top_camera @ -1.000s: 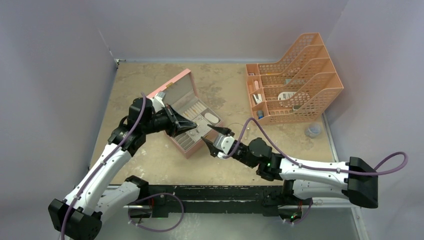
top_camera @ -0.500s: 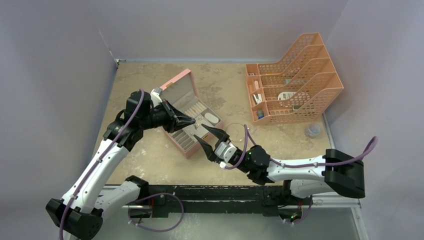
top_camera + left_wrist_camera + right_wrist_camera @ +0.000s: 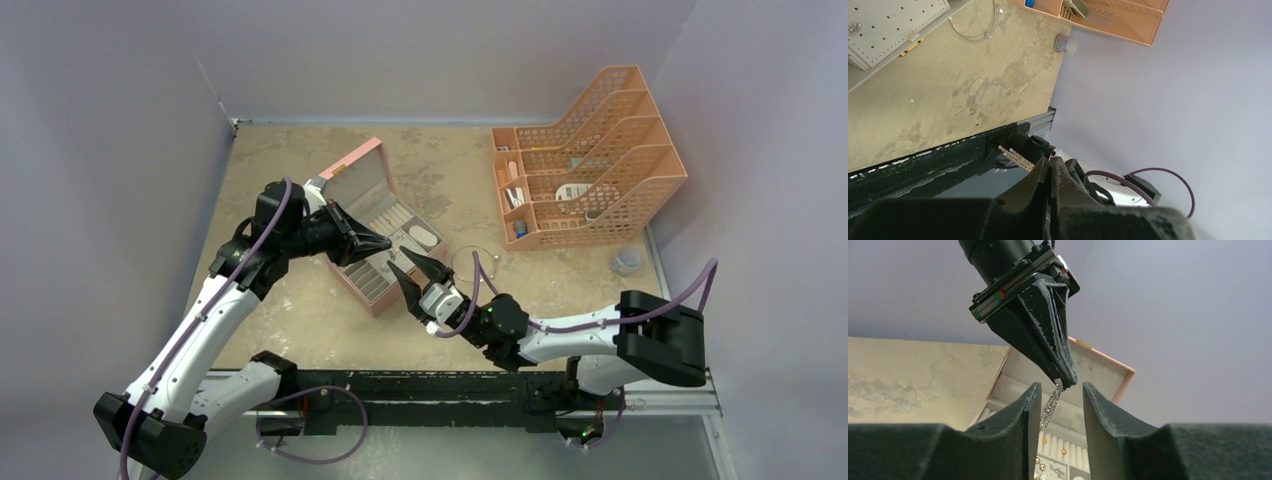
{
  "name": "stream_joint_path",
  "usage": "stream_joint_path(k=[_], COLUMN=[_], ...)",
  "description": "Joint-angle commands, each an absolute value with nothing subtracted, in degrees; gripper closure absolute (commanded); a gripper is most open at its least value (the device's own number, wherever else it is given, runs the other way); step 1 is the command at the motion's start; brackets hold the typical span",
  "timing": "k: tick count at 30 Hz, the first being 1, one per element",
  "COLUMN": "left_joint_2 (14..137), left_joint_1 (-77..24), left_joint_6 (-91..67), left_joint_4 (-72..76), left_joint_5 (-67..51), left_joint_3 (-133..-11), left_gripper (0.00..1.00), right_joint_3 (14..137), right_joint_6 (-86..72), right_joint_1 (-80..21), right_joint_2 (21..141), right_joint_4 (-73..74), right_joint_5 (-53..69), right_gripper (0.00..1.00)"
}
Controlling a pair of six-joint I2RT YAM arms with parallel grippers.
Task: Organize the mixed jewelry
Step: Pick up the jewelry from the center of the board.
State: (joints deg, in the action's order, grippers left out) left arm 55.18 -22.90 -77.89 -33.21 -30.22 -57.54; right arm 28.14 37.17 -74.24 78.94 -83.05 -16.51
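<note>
Right wrist, unlike overhead, shows chain dangling.

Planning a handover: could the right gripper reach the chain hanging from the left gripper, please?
Probably yes: the chain hangs from the left gripper between the open fingers of the right gripper, unobstructed.

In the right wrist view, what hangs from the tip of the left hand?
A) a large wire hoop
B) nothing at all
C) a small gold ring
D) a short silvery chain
D: the silvery chain dangles from the closed tip of the left hand, with the open pink box behind it.
</note>
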Motion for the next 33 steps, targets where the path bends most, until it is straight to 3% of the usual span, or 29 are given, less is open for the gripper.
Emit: stream_joint_path(k=[1, 7, 13, 25, 33], left_joint_2=[54.49, 54.23, 54.18, 53.65, 53.61], left_joint_1=[-22.59, -22.59, -22.59, -22.59, -22.54], left_joint_6=[-81.57, -81.65, -81.65, -81.65, -81.47], left_joint_4=[-34.94, -34.5, -34.13, -33.83, -33.84], left_joint_5=[-31.35, -31.54, -32.0, -32.08, -32.17], left_joint_3=[-59.08, -58.66, -58.27, -57.84, -57.71], left_gripper=[1.0, 1.0, 1.0, 1.0, 1.0], right_joint_3=[31.1, 32.24, 32.68, 32.96, 33.48], right_joint_6=[38.47, 39.26, 40.21, 44.72, 44.82], right_joint_1=[-74.53, -74.56, -74.55, -74.57, -74.55], right_joint_2=[79.47, 80.93, 81.51, 82.0, 82.27], right_joint_4=[-90.0, -89.09, -87.95, -84.53, -84.88], right_joint_5=[-18.75, -18.05, -18.19, -17.89, -18.39], right_gripper=[0.63, 0.63, 0.75, 0.73, 0.77])
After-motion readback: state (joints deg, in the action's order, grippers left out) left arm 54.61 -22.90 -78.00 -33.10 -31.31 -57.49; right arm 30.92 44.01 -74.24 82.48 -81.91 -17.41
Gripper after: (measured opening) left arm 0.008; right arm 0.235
